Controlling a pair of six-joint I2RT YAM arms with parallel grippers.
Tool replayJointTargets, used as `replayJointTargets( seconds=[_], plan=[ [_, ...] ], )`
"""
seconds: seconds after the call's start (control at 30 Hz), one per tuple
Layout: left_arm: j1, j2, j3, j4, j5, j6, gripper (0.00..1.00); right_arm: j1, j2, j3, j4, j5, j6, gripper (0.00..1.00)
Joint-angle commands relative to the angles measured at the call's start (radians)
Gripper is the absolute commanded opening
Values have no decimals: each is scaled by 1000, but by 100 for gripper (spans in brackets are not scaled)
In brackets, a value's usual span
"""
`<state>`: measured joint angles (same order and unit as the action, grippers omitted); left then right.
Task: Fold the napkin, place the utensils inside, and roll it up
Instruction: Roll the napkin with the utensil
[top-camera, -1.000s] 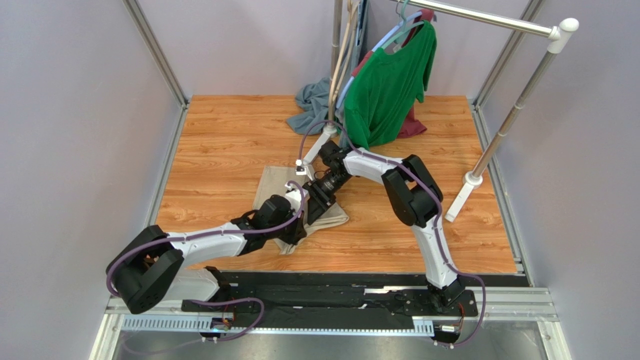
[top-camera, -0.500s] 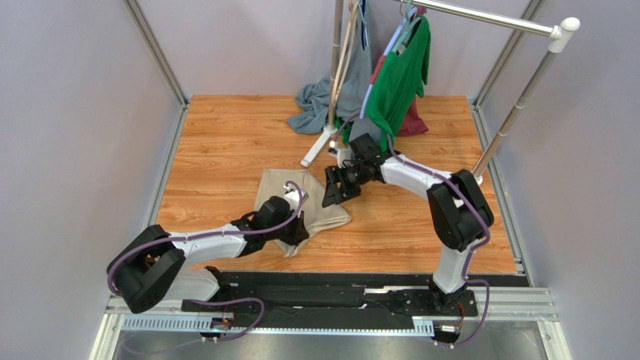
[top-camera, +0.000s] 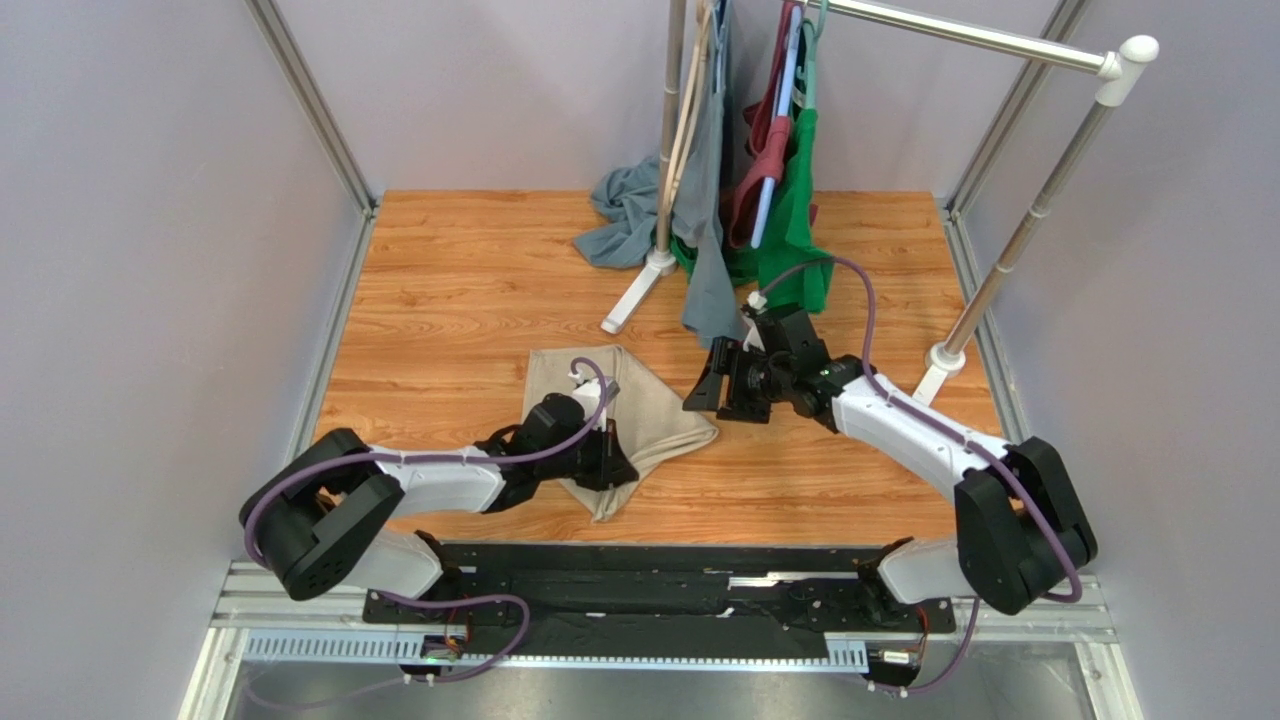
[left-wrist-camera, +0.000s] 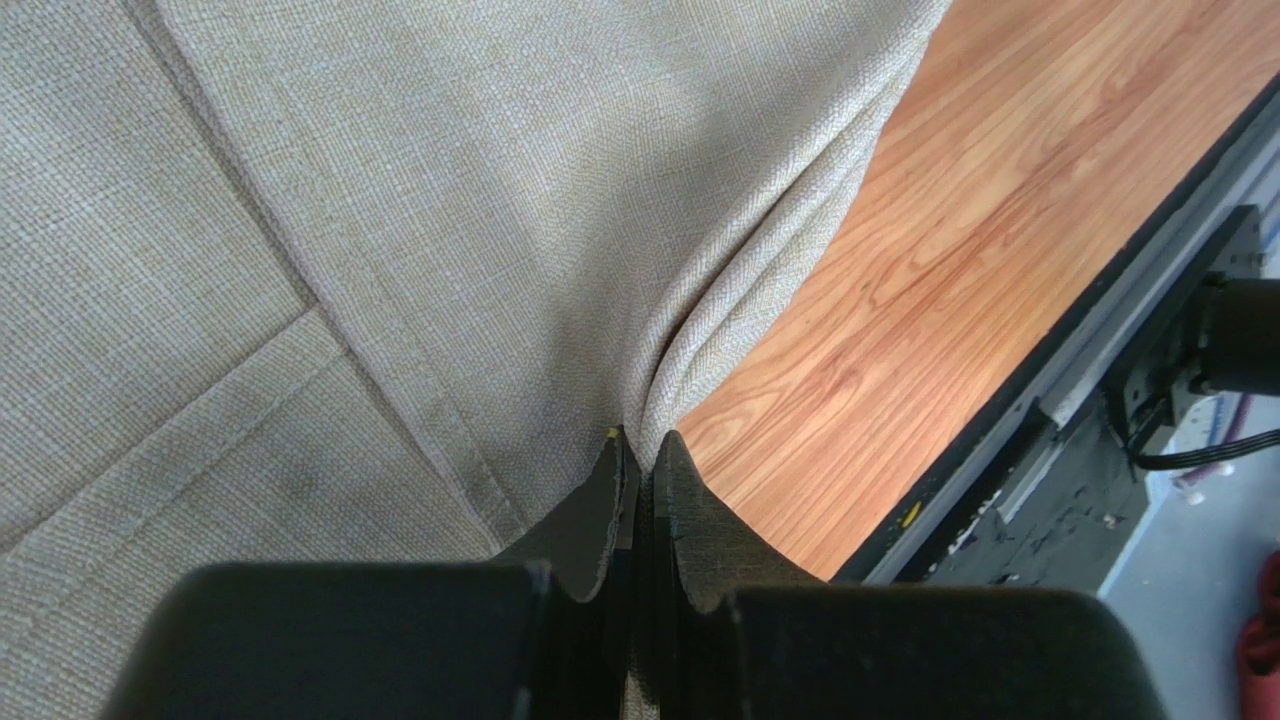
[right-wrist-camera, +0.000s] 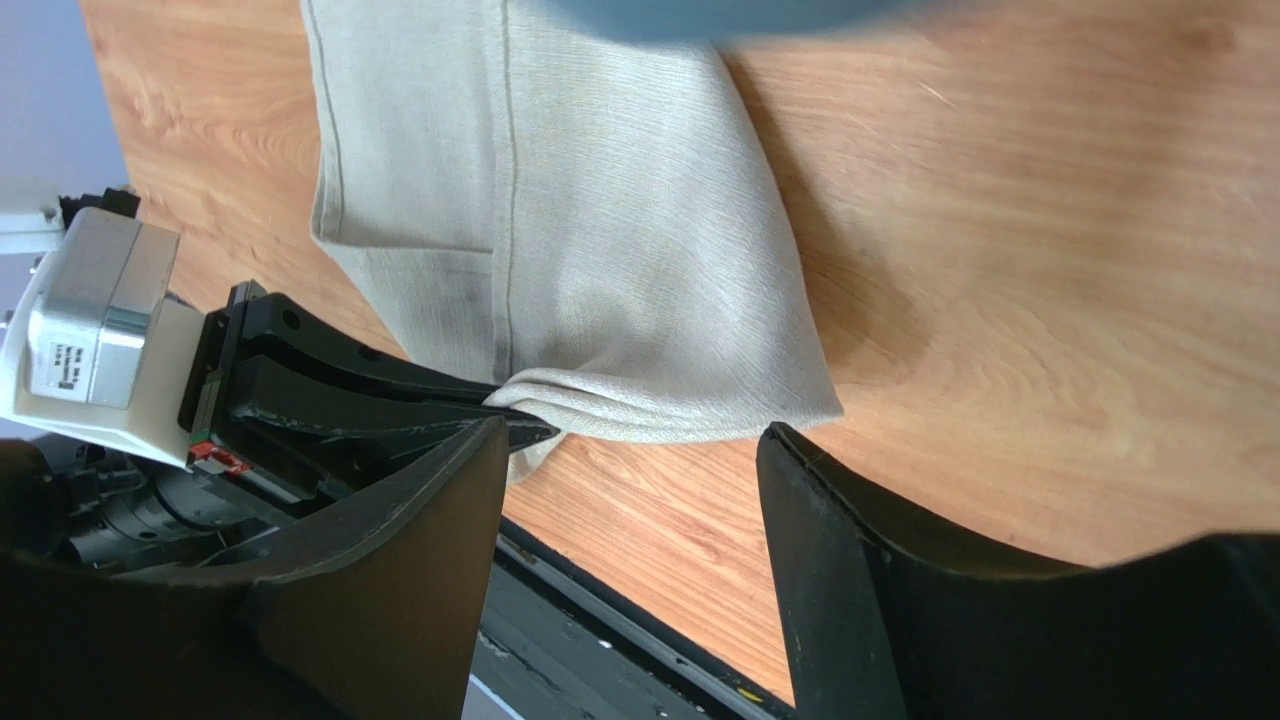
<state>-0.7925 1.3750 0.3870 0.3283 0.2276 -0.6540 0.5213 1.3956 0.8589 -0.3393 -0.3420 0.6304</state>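
Observation:
The beige napkin (top-camera: 649, 417) lies partly folded on the wooden table (top-camera: 451, 285). My left gripper (top-camera: 616, 461) is at its near edge, shut on a bunched fold of the cloth. The left wrist view shows its tips (left-wrist-camera: 642, 450) pinching that fold of the napkin (left-wrist-camera: 376, 225) beside bare wood. My right gripper (top-camera: 703, 387) hovers open just right of the napkin, holding nothing. In the right wrist view its jaws (right-wrist-camera: 631, 435) stand wide apart over wood, with the napkin (right-wrist-camera: 601, 225) and the left gripper (right-wrist-camera: 376, 398) beyond. The utensils are out of view.
A clothes rack stands at the back, with a white foot (top-camera: 631, 293) on the table and a slanted pole (top-camera: 984, 293) at right. A green shirt (top-camera: 796, 195) hangs there beside a grey-blue cloth (top-camera: 624, 210). A black rail (top-camera: 676, 563) borders the near edge.
My right arm has swung right, off the napkin, and its jaws have opened wider. The hanging green shirt has swung and turned. My left gripper has stayed shut on the napkin, shifting slightly right.

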Motion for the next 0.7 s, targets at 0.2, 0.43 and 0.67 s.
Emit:
replayJointTargets(
  seconds=[0.2,0.43,0.67],
  plan=[
    [-8,48,-48,256,53,-167,0,17,-118,-194,175,118,328,68],
    [-7,101,-85,374,79,-236,0,28,-52,-227,278,115,374,68],
    [-8,108,-96,393,85,-248,0,31,12,-183,319,120,376,64]
  ],
)
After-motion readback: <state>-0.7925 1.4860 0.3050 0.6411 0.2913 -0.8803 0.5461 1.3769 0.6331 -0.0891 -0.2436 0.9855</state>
